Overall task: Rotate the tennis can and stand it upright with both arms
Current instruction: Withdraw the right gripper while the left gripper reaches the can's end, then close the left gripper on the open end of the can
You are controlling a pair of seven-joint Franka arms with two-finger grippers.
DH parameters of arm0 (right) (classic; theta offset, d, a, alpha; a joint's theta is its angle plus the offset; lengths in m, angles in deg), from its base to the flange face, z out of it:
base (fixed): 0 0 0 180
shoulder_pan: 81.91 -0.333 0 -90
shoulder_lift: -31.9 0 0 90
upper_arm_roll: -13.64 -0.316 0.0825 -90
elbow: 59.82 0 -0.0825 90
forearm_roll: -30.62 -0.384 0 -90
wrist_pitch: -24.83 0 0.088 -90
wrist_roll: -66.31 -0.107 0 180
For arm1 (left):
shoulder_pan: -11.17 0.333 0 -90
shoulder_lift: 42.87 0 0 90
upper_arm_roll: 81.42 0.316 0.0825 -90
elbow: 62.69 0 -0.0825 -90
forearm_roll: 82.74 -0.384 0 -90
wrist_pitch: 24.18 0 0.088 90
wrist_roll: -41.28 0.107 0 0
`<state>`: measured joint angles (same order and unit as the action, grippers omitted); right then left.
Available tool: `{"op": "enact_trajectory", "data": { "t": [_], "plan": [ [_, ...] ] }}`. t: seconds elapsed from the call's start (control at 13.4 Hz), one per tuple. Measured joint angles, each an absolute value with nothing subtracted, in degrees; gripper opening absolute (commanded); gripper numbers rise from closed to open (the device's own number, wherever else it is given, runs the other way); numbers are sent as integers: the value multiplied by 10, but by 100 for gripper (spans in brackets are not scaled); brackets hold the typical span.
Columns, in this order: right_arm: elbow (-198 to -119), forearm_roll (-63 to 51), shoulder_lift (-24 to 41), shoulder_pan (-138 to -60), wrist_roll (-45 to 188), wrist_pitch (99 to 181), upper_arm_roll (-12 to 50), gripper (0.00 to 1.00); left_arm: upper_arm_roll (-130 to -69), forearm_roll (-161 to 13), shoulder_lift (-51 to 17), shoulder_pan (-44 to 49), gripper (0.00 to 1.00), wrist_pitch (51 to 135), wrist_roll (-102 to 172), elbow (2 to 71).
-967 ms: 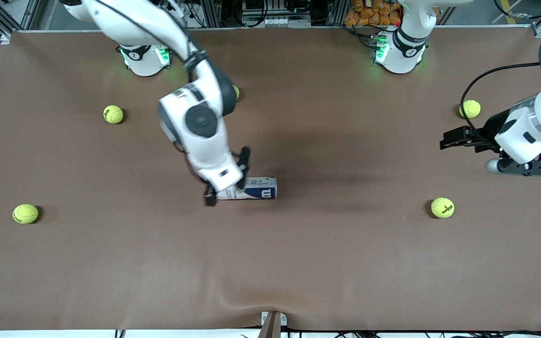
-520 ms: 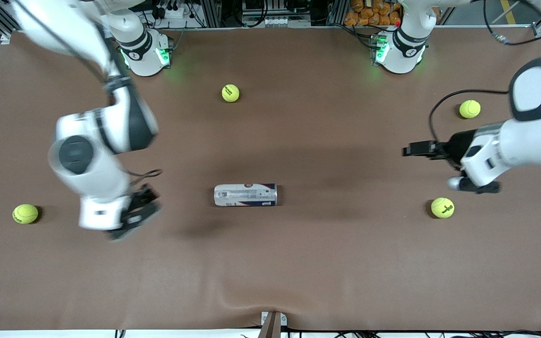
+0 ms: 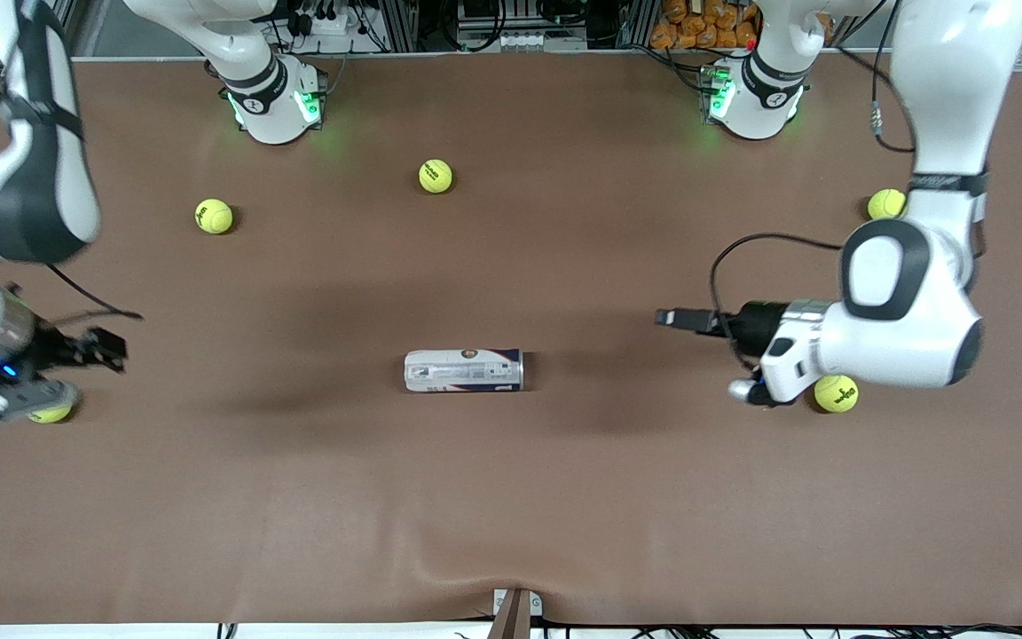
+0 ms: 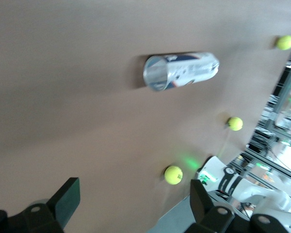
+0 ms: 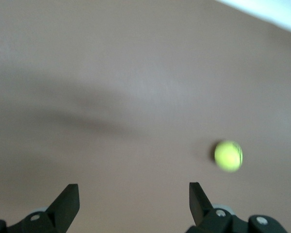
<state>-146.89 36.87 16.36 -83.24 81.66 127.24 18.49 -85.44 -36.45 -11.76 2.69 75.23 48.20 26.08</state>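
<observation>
Brown matte tabletop (image 3: 564,497) filling the view, evenly lit from above, with soft dark shadows across its middle and a slight wrinkle at the camera-side edge. Aluminium framing (image 3: 404,22) with cabling runs along the robots' edge; a bin of orange items (image 3: 706,25) stands there.

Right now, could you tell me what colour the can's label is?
White and dark blue on the can; it shows best in the front view.

Clear glossy plastic tennis can (image 3: 463,370) with silvery rim; matt brown table (image 3: 564,497) cover; fuzzy tennis balls (image 3: 435,176).
</observation>
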Motion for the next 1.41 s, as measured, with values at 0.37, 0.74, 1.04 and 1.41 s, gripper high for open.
{"op": "enact_trajectory", "data": {
  "t": [0.37, 0.74, 1.04, 1.41],
  "plan": [
    [-1486, 293, 244, -828, 797, 1167, 271, 100, -861, -256, -35, -5, 100, 800, 571, 228],
    [-1455, 292, 259, -825, 706, 1064, 269, 100, -862, -174, 8, -68, 100, 861, 631, 227],
    [-1436, 292, 260, -825, 683, 1036, 270, 100, -862, -128, 74, -103, 100, 925, 702, 227],
    [-1436, 293, 260, -825, 680, 1033, 272, 100, -862, -5, 114, -130, 100, 942, 761, 221]
  ]
}}
